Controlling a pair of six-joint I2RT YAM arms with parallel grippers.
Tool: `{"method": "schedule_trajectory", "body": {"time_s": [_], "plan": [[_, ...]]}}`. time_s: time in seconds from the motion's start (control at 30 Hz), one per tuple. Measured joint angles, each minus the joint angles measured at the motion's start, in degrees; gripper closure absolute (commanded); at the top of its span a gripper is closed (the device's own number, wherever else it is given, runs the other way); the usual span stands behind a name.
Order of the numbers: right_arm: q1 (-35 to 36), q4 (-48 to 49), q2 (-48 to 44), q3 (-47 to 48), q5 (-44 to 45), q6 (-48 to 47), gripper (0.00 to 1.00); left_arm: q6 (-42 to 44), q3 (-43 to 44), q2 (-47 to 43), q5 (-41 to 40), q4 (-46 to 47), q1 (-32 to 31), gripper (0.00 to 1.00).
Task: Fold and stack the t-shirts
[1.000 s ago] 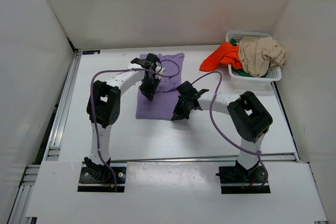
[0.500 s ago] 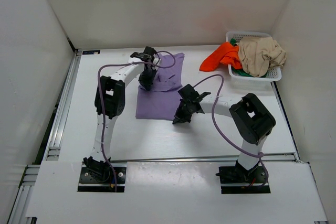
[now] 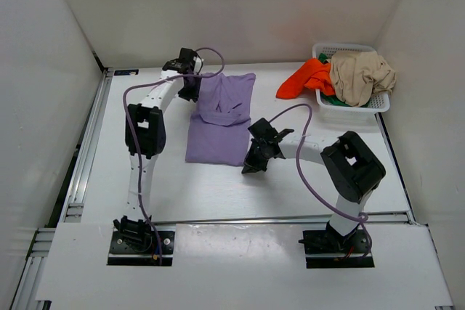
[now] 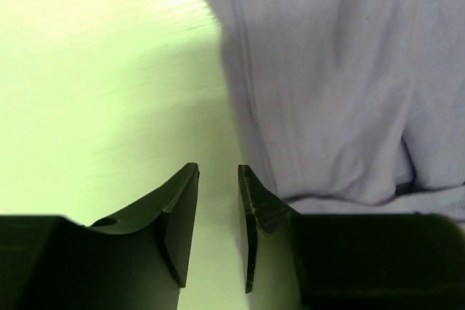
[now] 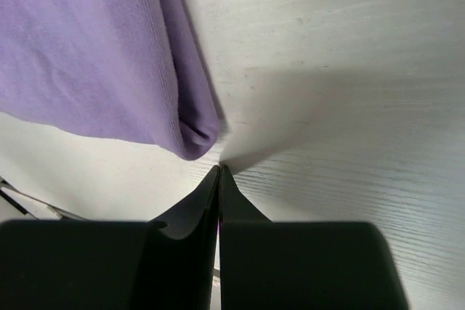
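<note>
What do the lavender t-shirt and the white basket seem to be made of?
The lavender t-shirt looks like soft knit cloth, probably cotton jersey, matte: the wrist views show fine ribs and a rounded fold. The basket looks like rigid white plastic with moulded mesh walls; its sheen is unclear.

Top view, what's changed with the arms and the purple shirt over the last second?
The left gripper moved from over the lavender t-shirt to its far left edge, jaws parting slightly, empty. The right gripper stayed shut by the near right corner. The pile in the basket is unchanged.
</note>
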Motion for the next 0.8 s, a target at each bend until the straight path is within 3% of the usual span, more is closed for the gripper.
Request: {"method": "schedule_trajectory", "body": {"time_s": [0.1, 0.13, 0.2, 0.23, 0.33, 0.5, 0.67, 0.73, 0.8], "plan": [[0.0, -0.5, -0.2, 0.0, 0.3, -0.9, 1.0, 0.0, -3.4, -3.0, 1.0, 0.5, 0.8, 0.6], [0.0, -0.8, -0.4, 0.0, 0.4, -1.3, 0.95, 0.0, -4.9, -4.3, 1.3, 0.5, 0.9, 0.6], [0.0, -1.9, -1.2, 0.0, 0.4, -1.9, 0.77, 0.0, -7.6, -7.2, 2.6, 0.0, 1.0, 0.53], [0.0, -2.4, -2.0, 0.0, 0.6, -2.3, 0.53, 0.1, -8.9, -8.7, 3.7, -0.7, 1.4, 0.51], [0.0, -3.3, -4.9, -0.5, 1.4, -3.0, 0.39, 0.1, -11.5, -12.9, 8.5, -4.1, 2.3, 0.46], [-2.3, -2.4, -6.2, -1.2, 0.5, -3.5, 0.37, 0.0, -22.6, -20.5, 18.7, -9.5, 6.3, 0.45], [-4.7, -0.3, -0.5, 1.1, -3.5, -3.1, 0.37, -0.1, -37.4, -23.6, 24.4, -11.9, 8.9, 0.44], [-4.7, 1.1, 1.4, 2.8, -4.6, -3.0, 0.41, -0.1, -40.7, -23.2, 26.6, -12.5, 8.7, 0.44], [-4.7, 2.3, 2.5, 3.4, -5.4, -2.6, 0.53, -0.1, -41.9, -23.0, 28.3, -12.5, 8.4, 0.43]]}}
